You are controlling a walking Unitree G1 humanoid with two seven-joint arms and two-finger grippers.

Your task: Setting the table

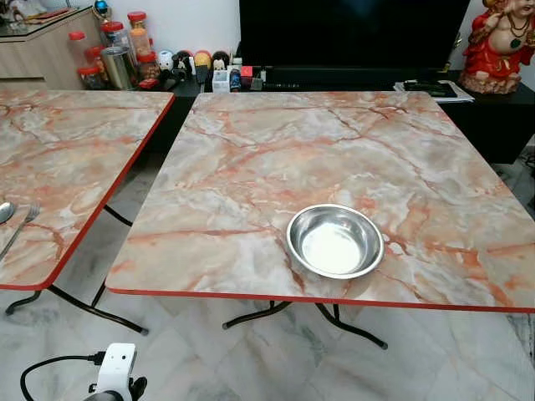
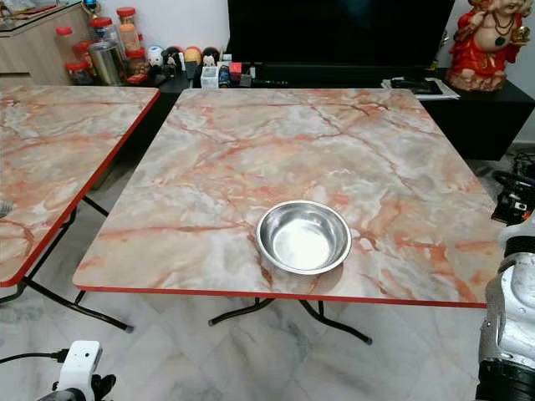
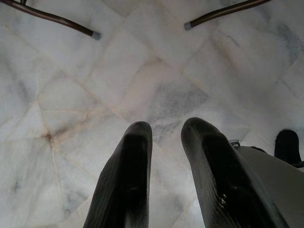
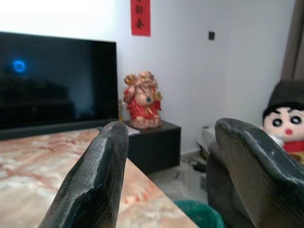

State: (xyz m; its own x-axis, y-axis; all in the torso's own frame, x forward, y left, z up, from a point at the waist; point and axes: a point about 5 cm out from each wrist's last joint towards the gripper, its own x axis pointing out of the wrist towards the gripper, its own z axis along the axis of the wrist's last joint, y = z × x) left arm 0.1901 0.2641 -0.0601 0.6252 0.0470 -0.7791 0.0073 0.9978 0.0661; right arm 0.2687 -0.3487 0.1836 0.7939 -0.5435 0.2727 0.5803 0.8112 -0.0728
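Note:
A shiny steel bowl (image 1: 334,241) stands empty near the front edge of the marble-patterned table (image 1: 276,150) with a red rim. On a second, matching table (image 1: 58,159) to the left, a spoon (image 1: 4,210) and a fork (image 1: 22,224) lie at the picture's edge. My left gripper (image 3: 166,130) hangs low and points at the tiled floor, its fingers a little apart with nothing between them. My right gripper (image 4: 173,130) is open and empty, held by the table's right side and facing the red statue (image 4: 142,99).
Behind the tables runs a black TV console (image 1: 493,117) with a dark screen (image 1: 351,33), jars (image 1: 117,50) and small figures. Black table legs (image 1: 334,322) cross the marble floor. A green bin (image 4: 199,213) and a plush doll (image 4: 285,118) are to the right.

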